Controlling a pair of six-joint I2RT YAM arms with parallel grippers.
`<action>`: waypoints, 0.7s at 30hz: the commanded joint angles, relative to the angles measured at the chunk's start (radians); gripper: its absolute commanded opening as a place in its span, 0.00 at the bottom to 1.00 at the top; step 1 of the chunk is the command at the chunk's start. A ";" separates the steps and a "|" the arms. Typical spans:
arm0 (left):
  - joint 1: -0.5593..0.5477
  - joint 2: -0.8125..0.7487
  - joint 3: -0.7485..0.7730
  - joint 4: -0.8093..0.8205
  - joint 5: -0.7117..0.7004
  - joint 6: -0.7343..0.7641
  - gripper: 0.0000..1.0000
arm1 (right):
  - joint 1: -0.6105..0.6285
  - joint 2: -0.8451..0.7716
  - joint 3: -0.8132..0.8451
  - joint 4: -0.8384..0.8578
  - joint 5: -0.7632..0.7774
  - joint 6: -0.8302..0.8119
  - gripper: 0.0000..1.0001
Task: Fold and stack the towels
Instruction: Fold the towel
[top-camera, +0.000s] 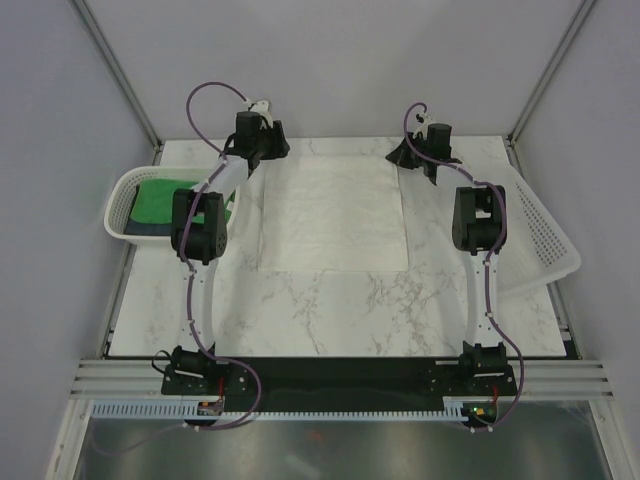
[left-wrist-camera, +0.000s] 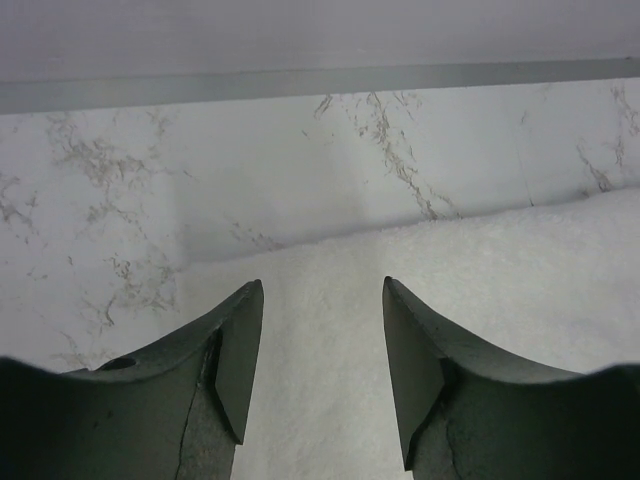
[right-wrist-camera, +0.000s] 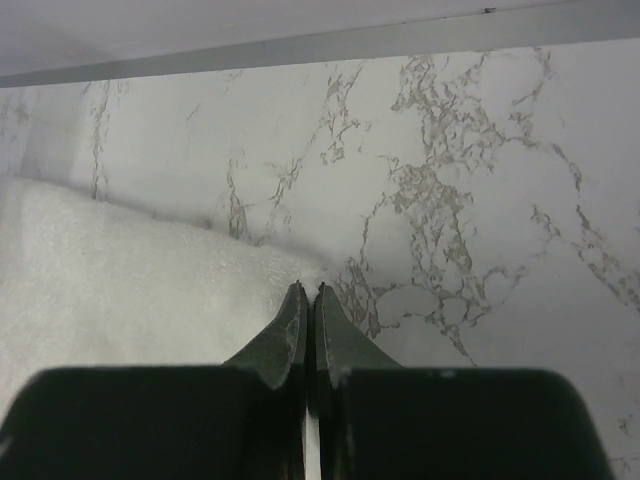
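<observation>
Bench (top-camera: 330, 310): white towel (top-camera: 335, 215) spread flat at centre. Left basket (top-camera: 118, 195): green towel (top-camera: 160, 198) lying over navy towel (top-camera: 150, 229).

Your left gripper (left-wrist-camera: 322, 290): open, straddling far-left corner of white towel. Lower until cloth sits between fingers, then close.

Your right gripper (right-wrist-camera: 308, 290): closed at far-right corner; cannot tell whether cloth is pinched. Check before lifting.

Raise both corners level, draw toward near edge, align edges.

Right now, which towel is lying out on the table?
The large white towel, spread flat mid-table; the green towel sits atop the navy towel inside the left basket.
</observation>
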 joint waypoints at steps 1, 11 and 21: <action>0.007 -0.061 -0.007 0.045 -0.126 0.055 0.59 | 0.000 -0.079 -0.007 0.024 -0.030 -0.021 0.00; 0.013 0.061 0.189 -0.156 -0.125 0.020 0.56 | 0.000 -0.085 -0.004 0.029 -0.046 -0.019 0.00; 0.014 0.081 0.191 -0.241 -0.137 0.003 0.54 | -0.003 -0.108 -0.023 0.052 -0.056 0.002 0.00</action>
